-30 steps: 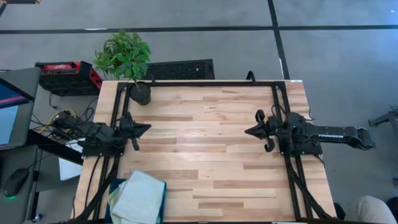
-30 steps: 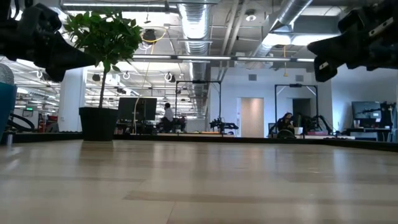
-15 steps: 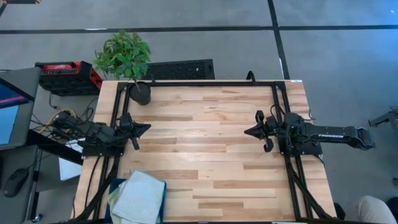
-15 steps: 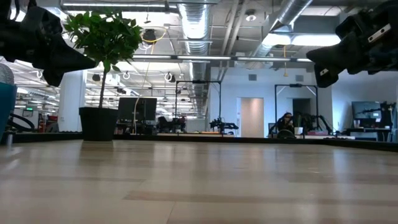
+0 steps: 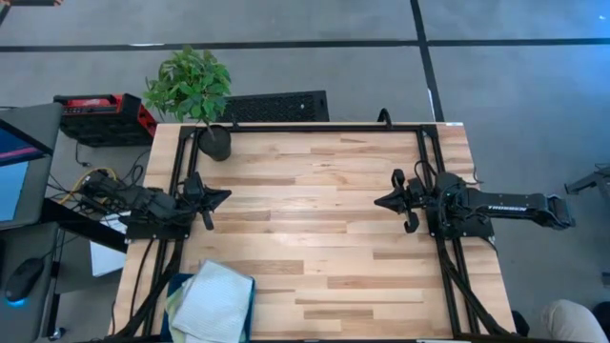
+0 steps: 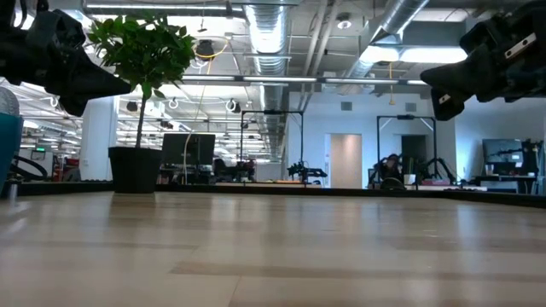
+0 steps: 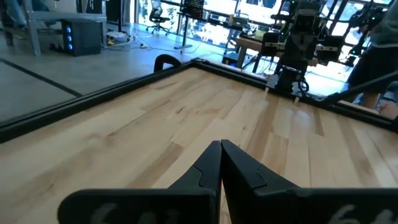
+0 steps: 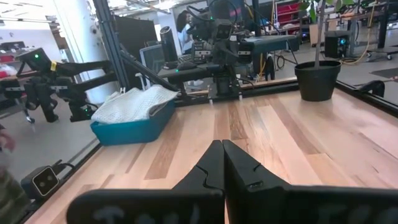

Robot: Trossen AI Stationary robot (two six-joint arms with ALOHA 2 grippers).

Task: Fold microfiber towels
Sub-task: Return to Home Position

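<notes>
The microfiber towels (image 5: 214, 303) lie piled in a dark teal bin (image 5: 170, 322) at the table's near left corner; the top one is pale, a light green edge shows beside it. In the right wrist view the pile (image 8: 134, 102) heaps above the bin's rim. My left gripper (image 5: 227, 195) hovers shut over the table's left side, pointing toward the middle. My right gripper (image 5: 378, 202) hovers shut over the right side, facing it. Both hold nothing; their fingers meet in the wrist views (image 7: 221, 149) (image 8: 222, 146).
A potted plant (image 5: 195, 95) stands at the table's far left corner. Black rails (image 5: 315, 127) run along the table's far edge and both sides. The wooden top (image 5: 315, 219) between the two grippers is bare. A person's knee (image 5: 572, 322) shows beyond the near right corner.
</notes>
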